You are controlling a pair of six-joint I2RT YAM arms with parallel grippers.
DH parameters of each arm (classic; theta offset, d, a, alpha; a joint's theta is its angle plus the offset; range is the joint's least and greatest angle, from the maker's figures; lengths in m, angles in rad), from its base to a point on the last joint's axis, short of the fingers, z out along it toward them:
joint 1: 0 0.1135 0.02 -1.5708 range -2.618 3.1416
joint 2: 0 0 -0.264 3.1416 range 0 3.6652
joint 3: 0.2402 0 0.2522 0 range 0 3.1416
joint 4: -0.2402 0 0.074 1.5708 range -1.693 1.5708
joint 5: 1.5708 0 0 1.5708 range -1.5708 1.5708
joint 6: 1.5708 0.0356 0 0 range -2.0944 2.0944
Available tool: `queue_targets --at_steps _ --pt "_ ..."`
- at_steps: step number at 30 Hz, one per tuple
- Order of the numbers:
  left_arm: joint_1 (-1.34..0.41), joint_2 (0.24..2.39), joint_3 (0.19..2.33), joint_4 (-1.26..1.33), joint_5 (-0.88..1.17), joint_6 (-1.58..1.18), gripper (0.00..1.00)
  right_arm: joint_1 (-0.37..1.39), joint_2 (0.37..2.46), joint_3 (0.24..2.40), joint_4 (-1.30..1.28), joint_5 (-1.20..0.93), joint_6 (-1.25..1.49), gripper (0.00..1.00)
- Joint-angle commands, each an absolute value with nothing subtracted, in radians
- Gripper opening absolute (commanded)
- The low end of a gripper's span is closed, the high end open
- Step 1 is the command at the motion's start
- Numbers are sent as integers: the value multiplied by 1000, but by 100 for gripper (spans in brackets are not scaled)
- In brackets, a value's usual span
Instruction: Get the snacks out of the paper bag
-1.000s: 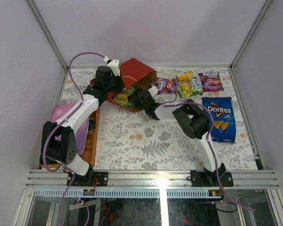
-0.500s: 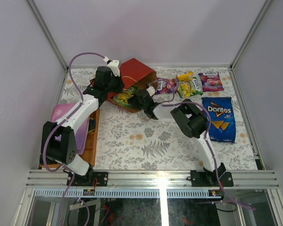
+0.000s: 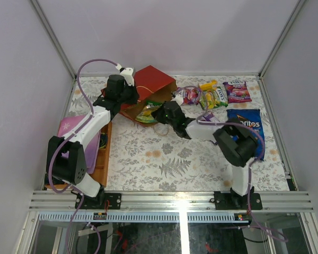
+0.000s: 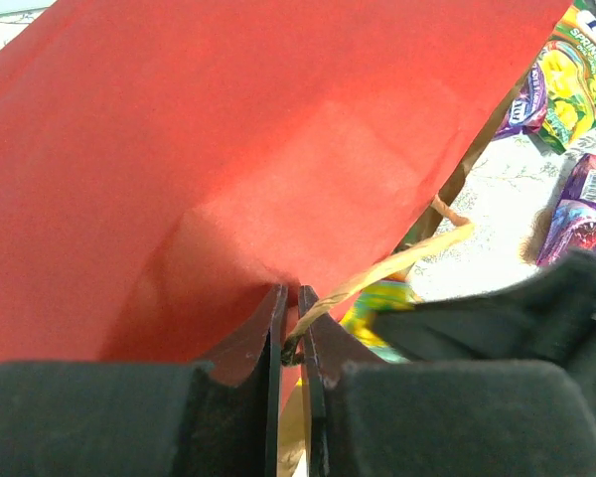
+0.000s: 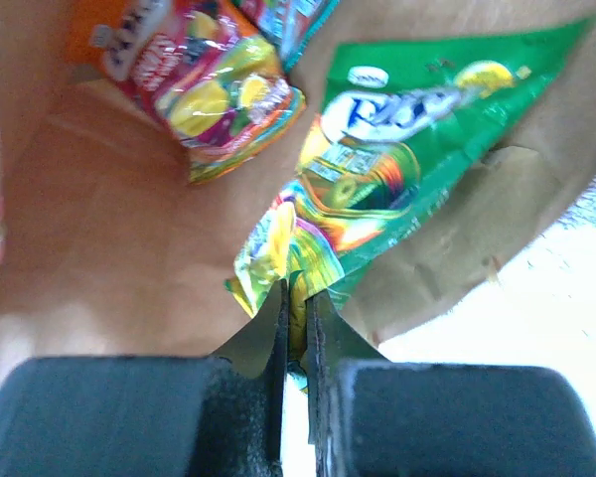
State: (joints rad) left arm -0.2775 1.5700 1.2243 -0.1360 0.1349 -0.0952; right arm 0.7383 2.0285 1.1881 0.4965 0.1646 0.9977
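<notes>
Far left: a wooden tray carries a flat pink-purple item with stars. Not part of the job, so I leave it alone.

Left gripper: fingers pressed together on the upper rim of the paper bag, close to where the tan cord handle comes off. My reading is that this hold lifts the top wall and props the mouth open, so the other arm has room to work. The bag lies on its side at the far left-centre of the table, mouth facing right.

Bag contents, right wrist view: a green packet lies on the brown inner wall at the mouth. An orange-red packet sits deeper in, with a teal edge beside it at the top of the frame. I cannot tell whether anything lies further back.

Right gripper: jaws closed on the lower corner of the green packet, pinching the foil. The grip is at the corner, probably because that is the part nearest the opening.

Right of the bag, on the table: a purple packet, a green-yellow packet, a second purple packet and the blue Doritos bag, partly hidden under the right arm. These four are out, and at least two packets are left inside.
</notes>
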Motion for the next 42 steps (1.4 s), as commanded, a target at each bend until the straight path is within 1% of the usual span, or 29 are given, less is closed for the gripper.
queue_targets --at_steps 1,7,12,15,16,17,18,19,20,21,22,24,27,30,32,35,38,42 --pt "-261 1580 1216 -105 129 -73 7 744 1705 1069 478 197 803 0" --pt "-259 1590 1220 -108 117 -69 7 743 1324 840 263 275 635 0" --pt "-258 1586 1221 -115 94 -64 7 743 1008 649 42 315 621 0" --pt "-258 1590 1222 -114 96 -65 7 744 864 558 -65 315 626 0" --pt "-258 1592 1225 -115 97 -64 7 743 833 537 -103 312 632 5" --pt "-258 1597 1228 -117 98 -64 7 744 812 522 -137 320 643 25" --pt "-259 1603 1232 -120 96 -64 7 743 797 512 -170 335 657 50" --pt "-258 1607 1234 -122 97 -64 7 743 792 507 -196 352 670 70" --pt "-257 1610 1237 -125 95 -64 7 743 792 509 -217 364 673 82" --pt "-259 1613 1240 -128 95 -64 7 742 797 526 -239 373 671 89" --pt "-258 1616 1242 -129 95 -66 7 742 804 546 -261 384 663 92" --pt "-258 1617 1244 -132 95 -67 7 742 821 603 -308 410 639 95" --pt "-258 1617 1244 -132 94 -68 7 742 831 683 -369 468 602 96" --pt "-259 1621 1247 -133 88 -66 7 742 866 728 -392 504 543 92" --pt "-258 1627 1250 -137 83 -64 7 742 950 760 -431 499 519 92" --pt "-258 1632 1253 -143 81 -64 7 742 1109 810 -538 525 577 94" --pt "-259 1630 1253 -145 77 -60 7 742 1187 796 -567 521 637 97" --pt "-258 1631 1250 -143 77 -58 7 742 1200 739 -558 529 700 99"
